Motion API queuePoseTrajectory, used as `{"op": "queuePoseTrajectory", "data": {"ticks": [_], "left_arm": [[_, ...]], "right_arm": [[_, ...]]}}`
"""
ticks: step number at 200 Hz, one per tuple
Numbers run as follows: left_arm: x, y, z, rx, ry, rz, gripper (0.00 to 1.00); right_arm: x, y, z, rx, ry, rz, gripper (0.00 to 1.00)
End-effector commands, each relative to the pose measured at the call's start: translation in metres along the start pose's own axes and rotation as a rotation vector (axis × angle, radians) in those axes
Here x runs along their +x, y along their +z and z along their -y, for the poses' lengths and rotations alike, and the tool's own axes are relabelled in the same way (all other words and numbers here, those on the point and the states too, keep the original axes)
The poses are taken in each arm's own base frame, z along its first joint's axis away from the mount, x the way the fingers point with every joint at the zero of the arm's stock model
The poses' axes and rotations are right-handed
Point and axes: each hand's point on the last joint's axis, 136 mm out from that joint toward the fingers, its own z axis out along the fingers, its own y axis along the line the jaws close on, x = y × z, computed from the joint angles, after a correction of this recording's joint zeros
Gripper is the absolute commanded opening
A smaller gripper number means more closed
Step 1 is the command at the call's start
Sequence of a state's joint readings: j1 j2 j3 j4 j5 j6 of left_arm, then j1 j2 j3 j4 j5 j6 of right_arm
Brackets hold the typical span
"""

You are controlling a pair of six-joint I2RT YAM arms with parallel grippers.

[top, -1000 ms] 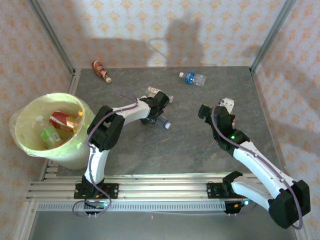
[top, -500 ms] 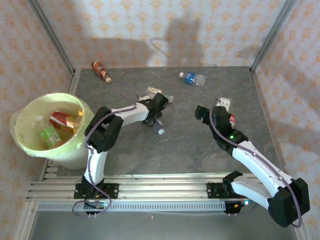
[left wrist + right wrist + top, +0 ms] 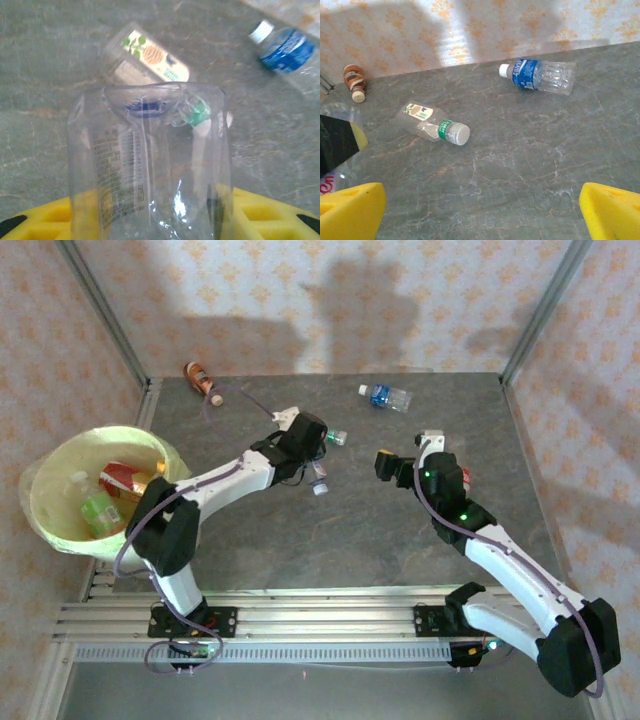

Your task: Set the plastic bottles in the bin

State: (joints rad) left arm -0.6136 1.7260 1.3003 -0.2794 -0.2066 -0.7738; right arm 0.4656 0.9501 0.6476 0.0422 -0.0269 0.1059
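Observation:
My left gripper [image 3: 306,440] is shut on a clear crushed plastic bottle [image 3: 150,160], which hangs from it cap-down [image 3: 319,483] above the table; yellow pads [image 3: 45,220] press both its sides. On the table lie a green-banded bottle [image 3: 432,124] [image 3: 335,437], a blue-labelled bottle [image 3: 540,75] [image 3: 385,396] and a brown bottle [image 3: 202,381] [image 3: 354,80]. The pale yellow-green bin [image 3: 60,535] stands at the left with red and green bottles inside. My right gripper [image 3: 386,462] [image 3: 482,210] is open over bare table, right of the held bottle.
Patterned walls and metal posts close the table's back and sides. A red-labelled item [image 3: 463,478] lies beside the right arm. The left arm's black wrist [image 3: 335,142] shows at the left edge of the right wrist view.
My left gripper closed on the clear bottle and raised it off the table, shifting slightly back. The right gripper drifted left toward the middle, still open.

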Motion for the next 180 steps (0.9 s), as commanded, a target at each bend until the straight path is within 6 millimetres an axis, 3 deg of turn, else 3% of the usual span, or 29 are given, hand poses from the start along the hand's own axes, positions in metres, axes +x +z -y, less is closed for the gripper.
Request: {"op": "queuePoseTrajectory", "data": {"ticks": [1,45,95,114,152,180], "left_arm": [[-0.028,-0.027,0.002,0.009,0.058,0.094,0.53],[-0.079,-0.091,-0.005,0.005,0.068,0.231,0.53],[-0.156,-0.211,-0.047,-0.085,0.080,0.449,0.51],[-0.181,-0.256,-0.075,-0.194,0.086,0.553,0.50],[-0.220,-0.340,-0.152,-0.491,0.014,0.764,0.50],[-0.226,-0.364,-0.212,-0.647,-0.104,0.813,0.49]], "right_arm": [[-0.026,-0.006,-0.011,-0.049,-0.005,0.088,0.99],[-0.029,-0.002,-0.008,-0.030,0.032,0.105,0.99],[-0.024,0.006,-0.003,0.004,0.029,0.090,0.99],[-0.022,0.011,-0.004,0.003,0.037,0.077,0.99],[-0.018,0.025,-0.011,-0.021,0.067,0.050,0.99],[-0.015,0.032,-0.015,-0.038,0.081,0.027,1.00]]}}
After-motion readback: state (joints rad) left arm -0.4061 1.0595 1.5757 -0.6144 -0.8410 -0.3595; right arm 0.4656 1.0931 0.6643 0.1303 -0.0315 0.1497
